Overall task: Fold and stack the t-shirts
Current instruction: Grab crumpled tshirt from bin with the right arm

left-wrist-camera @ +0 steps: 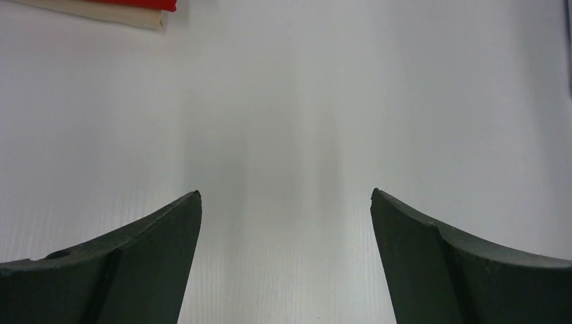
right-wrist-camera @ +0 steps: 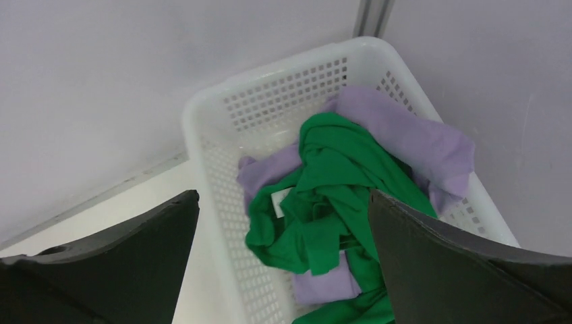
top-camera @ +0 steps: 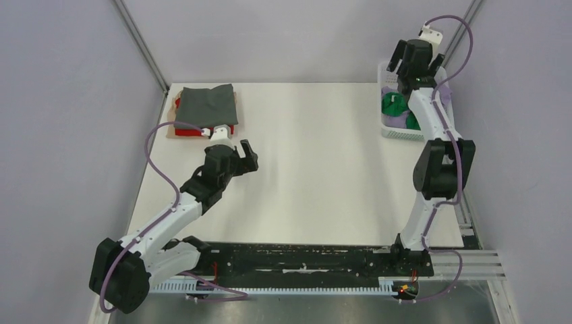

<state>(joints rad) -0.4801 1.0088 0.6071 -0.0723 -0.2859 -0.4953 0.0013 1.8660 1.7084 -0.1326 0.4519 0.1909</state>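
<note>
No text, brand, number or sign can be read in any of the views. A small white tag is seen on the bright green t-shirt in the white basket, but no print can be made out on it.

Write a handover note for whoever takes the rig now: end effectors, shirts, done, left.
Left end effector: open, empty, above the table.
Right end effector: open, empty, above the white basket.
Done: dark grey shirt folded atop red shirt and tan shirt, far-left corner.
Left: green shirt and lilac shirt, crumpled in the basket, green on top; fold and stack both.
</note>
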